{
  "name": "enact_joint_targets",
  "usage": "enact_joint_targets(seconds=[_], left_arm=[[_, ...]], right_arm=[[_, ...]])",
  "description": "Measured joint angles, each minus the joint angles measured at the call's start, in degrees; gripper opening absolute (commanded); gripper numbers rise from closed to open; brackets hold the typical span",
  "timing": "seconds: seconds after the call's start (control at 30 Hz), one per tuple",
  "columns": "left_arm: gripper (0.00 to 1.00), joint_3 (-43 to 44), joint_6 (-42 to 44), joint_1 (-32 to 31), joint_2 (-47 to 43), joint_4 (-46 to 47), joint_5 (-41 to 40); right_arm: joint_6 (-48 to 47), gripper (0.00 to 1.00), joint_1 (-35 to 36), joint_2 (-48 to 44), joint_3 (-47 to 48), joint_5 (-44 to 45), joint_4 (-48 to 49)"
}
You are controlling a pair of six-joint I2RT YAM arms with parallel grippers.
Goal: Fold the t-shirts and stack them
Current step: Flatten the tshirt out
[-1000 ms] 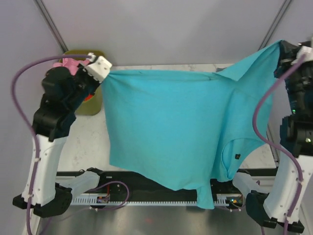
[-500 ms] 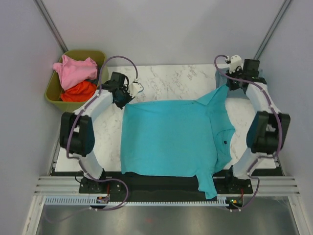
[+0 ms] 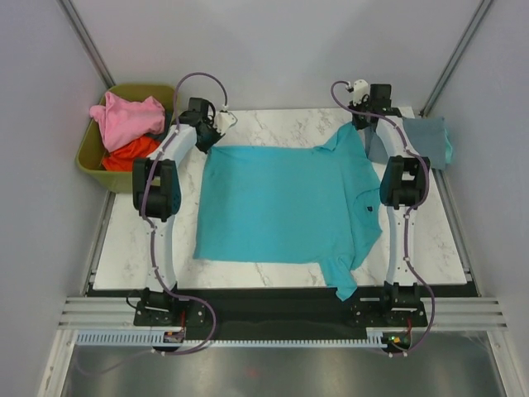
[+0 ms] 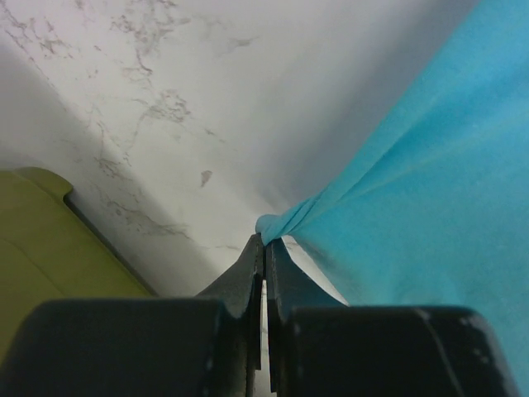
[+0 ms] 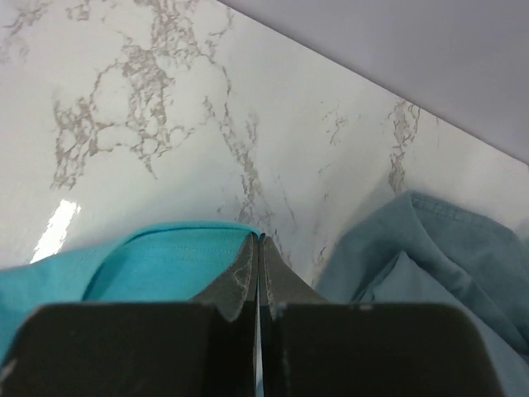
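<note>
The bright teal t-shirt (image 3: 281, 203) lies spread flat on the marble table, one sleeve hanging over the near edge. My left gripper (image 3: 208, 139) is shut on its far left corner, a bunched teal tip (image 4: 277, 225) between the pads. My right gripper (image 3: 361, 124) is shut on its far right corner, the teal hem (image 5: 178, 248) at the fingertips. The dusty grey-blue t-shirt (image 3: 421, 141) lies folded at the far right, also in the right wrist view (image 5: 438, 256). The pink t-shirt (image 3: 126, 116) and the orange-red t-shirt (image 3: 128, 153) sit in the bin.
The olive-green bin (image 3: 95, 161) stands on the table's far left corner, its rim in the left wrist view (image 4: 50, 240). Both arms stretch along the table's sides to the far edge. Grey walls stand behind.
Both grippers have carried the teal shirt from held up in the air down and away to the far edge, and it now lies flat on the table. The grey-blue shirt has come into view.
</note>
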Motion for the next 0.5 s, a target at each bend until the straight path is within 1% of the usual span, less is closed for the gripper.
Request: enact_joint_targets(seconds=[0.1, 0.27, 0.5], left_arm=[[0.02, 4.0, 0.0, 0.8, 3.4, -0.1, -1.2], [0.02, 7.9, 0.0, 1.5, 7.8, -0.5, -2.6], [0.02, 13.8, 0.0, 1.6, 12.2, -0.5, -5.4]], right_arm=[[1.9, 0.00, -0.3, 2.2, 0.5, 1.0, 1.5], [4.9, 0.00, -0.2, 5.8, 1.9, 2.5, 4.8], [6.8, 0.00, 0.8, 7.4, 4.0, 4.1, 12.0]])
